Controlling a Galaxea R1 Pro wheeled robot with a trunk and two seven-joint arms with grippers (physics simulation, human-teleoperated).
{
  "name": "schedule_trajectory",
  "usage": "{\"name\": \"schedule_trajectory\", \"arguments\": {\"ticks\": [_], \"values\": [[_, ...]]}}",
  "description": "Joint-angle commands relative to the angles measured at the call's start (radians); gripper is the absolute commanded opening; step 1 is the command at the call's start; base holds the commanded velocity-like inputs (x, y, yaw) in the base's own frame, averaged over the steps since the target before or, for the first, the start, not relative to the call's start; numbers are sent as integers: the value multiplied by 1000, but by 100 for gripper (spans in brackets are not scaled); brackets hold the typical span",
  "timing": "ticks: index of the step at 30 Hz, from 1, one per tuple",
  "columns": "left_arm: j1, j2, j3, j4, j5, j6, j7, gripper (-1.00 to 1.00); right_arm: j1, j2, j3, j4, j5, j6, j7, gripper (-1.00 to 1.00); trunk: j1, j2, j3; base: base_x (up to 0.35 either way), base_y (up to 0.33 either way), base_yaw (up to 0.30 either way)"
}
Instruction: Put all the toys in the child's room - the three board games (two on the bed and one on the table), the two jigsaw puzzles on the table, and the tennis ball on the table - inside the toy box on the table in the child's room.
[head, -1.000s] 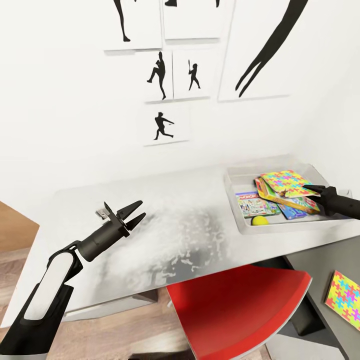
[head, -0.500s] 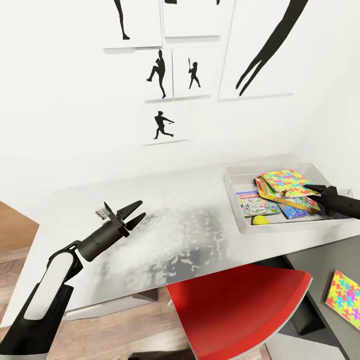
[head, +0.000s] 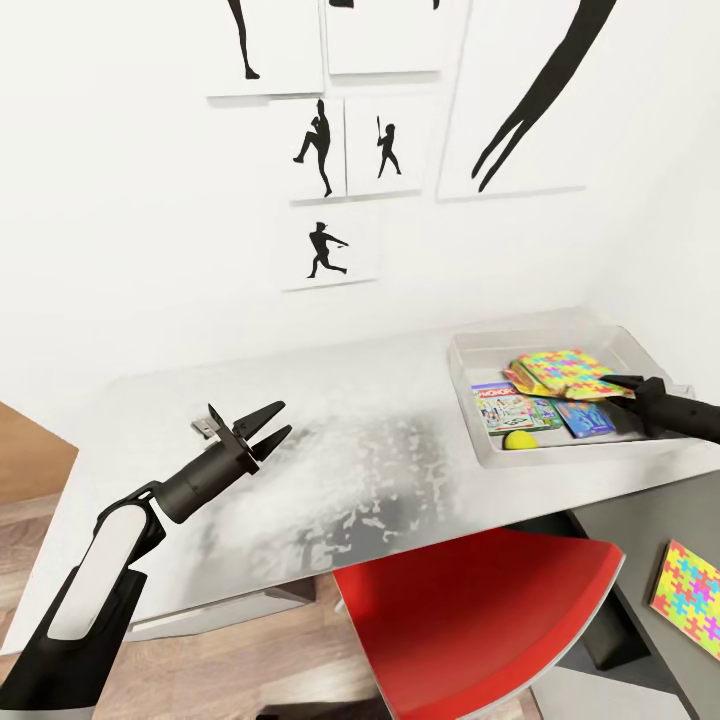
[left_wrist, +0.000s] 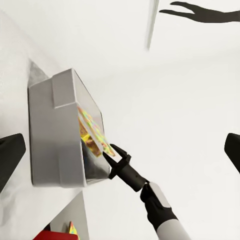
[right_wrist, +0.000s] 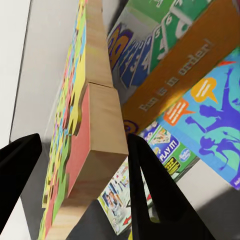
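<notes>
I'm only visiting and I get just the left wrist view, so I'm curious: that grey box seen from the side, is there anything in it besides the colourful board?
Observer: Yes. The head view shows a yellow tennis ball by the near wall of the toy box, next to flat board games.
Operator: Is the black claw squeezing the colourful board?
Observer: No. In the right wrist view the right gripper is open. The jigsaw puzzle has its wooden edge between the spread fingers, with a gap on one side.
Operator: Any toys outside the box?
Observer: A second jigsaw puzzle lies on a lower grey surface, right of the red chair.
</notes>
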Motion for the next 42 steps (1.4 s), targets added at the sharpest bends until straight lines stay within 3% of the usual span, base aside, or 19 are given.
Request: {"name": "schedule_trajectory", "arguments": {"ticks": [1, 17, 18, 42], "values": [[0, 0, -1, 0, 2, 3, -1, 100, -7, 0, -4, 12, 11, 5, 7, -100, 1, -2, -1, 0, 0, 0], [-1, 0, 0, 0, 2, 3, -1, 100, -16, 0, -5, 36, 11, 5, 3, -100, 1, -2, -1, 0, 0, 0], [-1, 0, 0, 0, 2, 3, -1, 100, -16, 0, -5, 33, 11, 5, 3, 100, 1, -2, -1, 0, 0, 0], [-2, -1, 0, 0, 2, 3, -3, 100, -14, -1, -6, -111, 10, 5, 2, 100, 1, -2, -1, 0, 0, 0]]}}
